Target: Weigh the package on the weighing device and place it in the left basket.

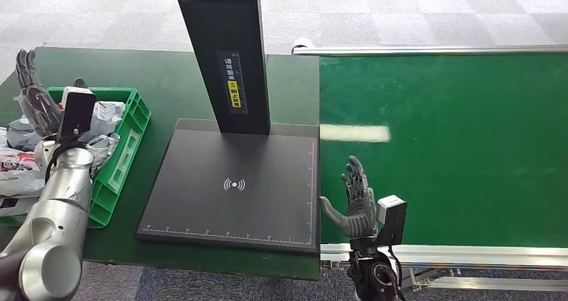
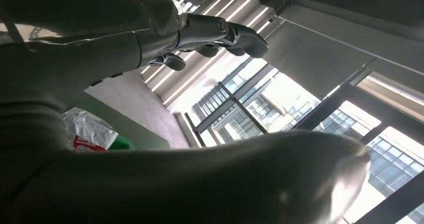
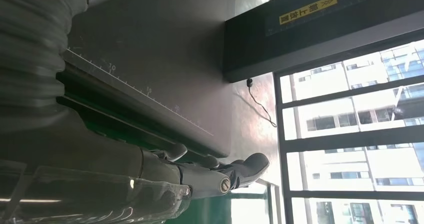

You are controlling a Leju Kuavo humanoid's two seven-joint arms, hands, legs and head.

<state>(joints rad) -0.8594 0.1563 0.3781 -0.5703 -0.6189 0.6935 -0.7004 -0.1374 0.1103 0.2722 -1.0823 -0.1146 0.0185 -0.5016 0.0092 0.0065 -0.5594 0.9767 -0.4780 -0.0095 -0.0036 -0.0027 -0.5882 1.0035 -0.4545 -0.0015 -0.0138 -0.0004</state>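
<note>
Left hand (image 1: 30, 96) raised above the green basket (image 1: 130, 137), fingers spread and holding nothing; the plastic-wrapped packages (image 1: 100, 123) lie in the basket just beneath and beside it. Centre: the black weighing platform (image 1: 234, 187) with its upright post (image 1: 228, 53), bare. Right hand (image 1: 355, 200) open, fingers apart, at the platform's right edge over the green conveyor belt (image 1: 455, 147), well apart from the packages.

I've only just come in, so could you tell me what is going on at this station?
The robot is sorting packages over a weighing device, whose black platform is bare. Its left hand is raised above the green basket with fingers spread and holds nothing; bagged packages lie in the basket. Its right hand is open, upright at the edge of the green conveyor belt, which carries no package in view.
</note>
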